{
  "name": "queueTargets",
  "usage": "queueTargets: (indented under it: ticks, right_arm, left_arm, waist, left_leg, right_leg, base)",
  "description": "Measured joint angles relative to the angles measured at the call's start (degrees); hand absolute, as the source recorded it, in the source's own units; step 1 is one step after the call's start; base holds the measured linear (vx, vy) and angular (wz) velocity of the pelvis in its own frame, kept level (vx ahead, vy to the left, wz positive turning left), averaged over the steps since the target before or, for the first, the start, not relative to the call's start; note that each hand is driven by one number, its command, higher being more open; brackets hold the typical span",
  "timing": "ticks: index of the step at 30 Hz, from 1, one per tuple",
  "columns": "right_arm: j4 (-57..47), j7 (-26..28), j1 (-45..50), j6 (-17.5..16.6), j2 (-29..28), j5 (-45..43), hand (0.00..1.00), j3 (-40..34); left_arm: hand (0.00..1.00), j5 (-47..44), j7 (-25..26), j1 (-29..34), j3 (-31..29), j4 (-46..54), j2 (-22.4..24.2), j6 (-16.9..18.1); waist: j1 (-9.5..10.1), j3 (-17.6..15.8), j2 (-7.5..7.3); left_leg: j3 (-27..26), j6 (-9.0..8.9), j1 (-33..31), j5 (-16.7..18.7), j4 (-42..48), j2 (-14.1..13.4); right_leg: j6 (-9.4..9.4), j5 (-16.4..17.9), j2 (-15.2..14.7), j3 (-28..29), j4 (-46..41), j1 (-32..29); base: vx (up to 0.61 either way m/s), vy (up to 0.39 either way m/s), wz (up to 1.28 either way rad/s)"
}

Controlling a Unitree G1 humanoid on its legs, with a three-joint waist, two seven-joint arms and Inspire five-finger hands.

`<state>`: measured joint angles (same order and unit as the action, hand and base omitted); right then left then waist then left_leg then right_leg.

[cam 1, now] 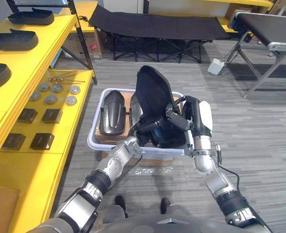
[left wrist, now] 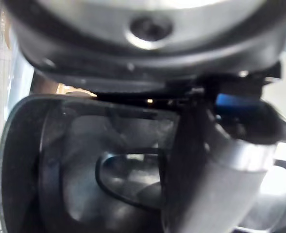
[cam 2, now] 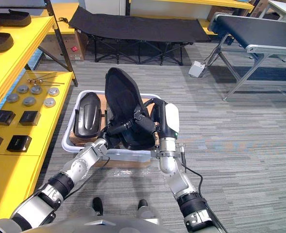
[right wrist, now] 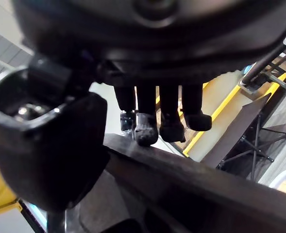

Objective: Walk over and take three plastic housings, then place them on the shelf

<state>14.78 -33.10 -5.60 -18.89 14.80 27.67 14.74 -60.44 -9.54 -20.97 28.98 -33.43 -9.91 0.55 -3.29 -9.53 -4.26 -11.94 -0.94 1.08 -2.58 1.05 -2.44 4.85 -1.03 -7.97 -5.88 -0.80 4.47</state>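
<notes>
A large black plastic housing point(cam 1: 152, 94) stands upright, tilted, over a white bin point(cam 1: 95, 121), with both hands on it. My right hand point(cam 1: 176, 118) grips its right edge; in the right wrist view the fingers point(right wrist: 159, 121) curl over the housing's rim point(right wrist: 196, 182). My left hand point(cam 1: 145, 130) holds its lower part from below, the thumb point(left wrist: 220, 165) lying against the hollow inside of the housing point(left wrist: 79, 160). A second black housing point(cam 1: 112, 111) lies in the bin's left half. The yellow shelf point(cam 1: 60, 34) on the left carries three more housings point(cam 1: 14, 40) on its upper levels.
The bin sits on a cardboard box point(cam 1: 152, 162) on the grey floor. The lower shelf level holds metal discs point(cam 1: 50, 98) and small black blocks point(cam 1: 42, 141). A black folding cot point(cam 1: 157, 24) stands behind, a conveyor point(cam 1: 274, 24) at the back right, and a white box point(cam 1: 215, 66) on the floor.
</notes>
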Motion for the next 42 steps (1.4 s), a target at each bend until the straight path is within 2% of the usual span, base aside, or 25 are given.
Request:
queueTargets:
  ticks: [5,8,9,13,16,19,22,27,29,31,33,34,36,37,38,42]
  right_arm:
    - [0.00,-1.19,0.54,-0.05,-0.07,-2.28,0.00,-0.01]
    - [-0.01,-1.85,0.64,-0.12,-0.81,-3.27,0.00,0.15]
    - [0.01,-2.28,0.92,-0.11,-1.30,-3.49,1.00,0.28]
    - [0.07,-2.27,2.29,-0.20,-1.67,-3.47,1.00,1.63]
    - [0.45,-2.39,3.67,-0.20,-2.37,-3.83,1.00,1.67]
    - [-0.40,-2.52,5.32,-0.32,-3.32,-6.77,1.00,1.36]
    - [-8.00,-2.52,10.37,-0.34,-6.47,-12.99,1.00,-1.68]
    - [-14.66,-2.41,13.88,-0.79,-6.61,-17.89,1.00,-4.97]
    - [-15.89,-0.70,14.52,-1.22,-6.56,-21.65,1.00,-5.35]
    - [-18.66,3.20,16.44,-1.60,-6.57,-29.41,1.00,-5.46]
    - [-21.08,7.52,18.02,-1.63,-6.55,-36.07,1.00,-5.94]
    - [-22.55,10.89,19.25,-1.62,-6.50,-40.83,1.00,-6.78]
    - [-23.15,14.01,20.43,-1.58,-6.46,-44.69,1.00,-7.82]
    - [-23.22,16.92,22.40,-0.82,-6.39,-47.96,1.00,-9.77]
    - [-23.21,17.60,22.99,-0.11,-6.29,-48.96,1.00,-10.24]
    - [-18.72,21.75,26.99,4.70,-6.08,-51.05,1.00,-12.54]
  left_arm:
    - [0.00,0.32,-2.59,0.27,0.55,0.00,0.34,2.14]
    - [0.00,0.33,-2.60,0.72,0.62,0.00,0.39,3.28]
    - [0.00,0.46,-2.63,0.97,0.70,0.00,0.36,3.60]
    - [0.00,3.39,-2.91,4.00,0.19,0.02,0.46,6.76]
    - [0.00,8.88,-0.27,6.05,-0.84,0.78,0.54,8.91]
    - [0.00,15.36,6.07,9.46,-4.16,6.66,0.59,10.29]
    - [0.00,26.08,15.94,14.58,-9.97,14.63,2.07,13.46]
    - [0.00,42.19,28.67,19.44,-15.82,19.04,3.17,14.60]
    - [0.00,48.38,33.90,21.76,-17.18,20.59,3.34,14.54]
    - [0.00,55.03,39.73,24.46,-18.83,22.86,3.35,14.31]
    - [0.00,57.73,42.38,26.36,-20.50,24.70,3.60,14.29]
    - [0.00,58.91,43.32,27.30,-21.41,25.59,3.61,14.30]
    - [0.00,58.89,43.68,28.41,-22.64,26.70,3.62,14.31]
    - [0.00,58.57,43.78,29.08,-23.86,27.41,3.62,14.41]
    - [0.00,58.16,43.57,29.37,-24.58,27.62,3.62,14.55]
    - [0.00,48.24,38.90,32.79,-26.08,31.87,3.96,16.99]
  waist:
    - [-0.01,0.09,-0.13]
    - [-0.15,0.26,-0.41]
    - [-0.07,0.37,-0.58]
    - [0.09,0.74,-1.10]
    - [0.10,0.74,-1.09]
    - [0.31,0.75,-1.11]
    - [0.28,0.76,-1.09]
    - [0.17,1.58,-0.37]
    - [0.05,1.89,-0.01]
    - [0.19,2.08,0.33]
    - [0.23,2.25,0.56]
    - [0.30,2.41,0.76]
    - [0.28,2.66,0.90]
    - [0.35,2.88,1.10]
    - [0.31,3.00,1.14]
    - [0.00,4.14,1.36]
  left_leg:
    - [-0.09,-0.24,2.51,-2.93,-5.38,0.02]
    - [-0.20,-0.04,3.06,-3.37,-6.09,0.04]
    - [-0.13,-0.03,3.18,-3.38,-6.10,0.10]
    - [0.19,0.11,3.27,-3.50,-6.12,0.36]
    - [0.53,0.34,3.20,-3.65,-6.14,0.78]
    - [0.57,0.31,3.04,-3.40,-6.15,0.91]
    - [0.79,-0.01,2.77,-3.17,-6.13,0.79]
    - [0.82,0.17,2.46,-3.29,-6.11,0.86]
    - [0.79,0.16,2.46,-3.29,-6.10,0.86]
    - [0.80,0.01,2.42,-3.19,-6.10,0.85]
    - [0.81,-0.33,2.42,-2.96,-6.12,0.84]
    - [0.79,-0.35,2.38,-2.94,-6.12,0.82]
    - [0.75,-0.38,2.37,-2.92,-6.12,0.81]
    - [0.75,-0.39,2.29,-2.91,-6.13,0.79]
    - [0.74,-0.39,2.23,-2.90,-6.13,0.79]
    - [0.77,-0.35,1.49,-2.93,-6.09,0.79]
  right_leg:
    - [-0.03,0.10,0.21,-0.22,0.03,0.00]
    - [0.06,0.16,0.22,-0.18,0.05,0.22]
    - [0.14,0.22,0.20,-0.29,0.08,0.43]
    - [0.41,0.43,0.17,-0.61,0.07,0.67]
    - [0.73,0.64,-0.23,-0.91,0.03,0.76]
    - [0.76,0.63,-0.41,-0.93,0.03,0.66]
    - [0.73,0.65,-0.39,-1.16,0.13,0.57]
    - [0.68,0.70,-0.23,-1.32,0.08,0.19]
    - [0.66,0.72,-0.20,-1.31,0.08,0.15]
    - [0.56,0.81,-0.09,-1.37,0.07,-0.04]
    - [0.49,0.99,-0.06,-1.50,-0.03,-0.15]
    - [0.38,1.13,-0.05,-1.59,-0.04,-0.16]
    - [0.36,1.22,-0.03,-1.61,-0.04,-0.17]
    - [0.33,1.28,-0.01,-1.66,-0.03,-0.21]
    - [0.32,1.28,-0.01,-1.65,-0.03,-0.29]
    - [0.35,1.25,0.01,-1.61,0.01,-1.05]
  base:
    - [0.00,0.000,0.00]
    - [0.00,0.001,-0.01]
    - [0.00,0.000,0.00]
    - [0.00,0.009,0.05]
    - [-0.01,0.018,0.07]
    - [0.00,0.013,0.01]
    - [0.00,0.004,0.03]
    - [0.00,0.000,0.01]
    - [0.00,0.000,0.00]
    - [0.00,0.000,0.00]
    - [-0.01,0.001,0.02]
    - [0.00,0.000,0.00]
    - [0.00,0.000,0.00]
    - [0.00,0.000,0.00]
    - [0.00,0.000,0.00]
    - [0.00,0.000,0.00]
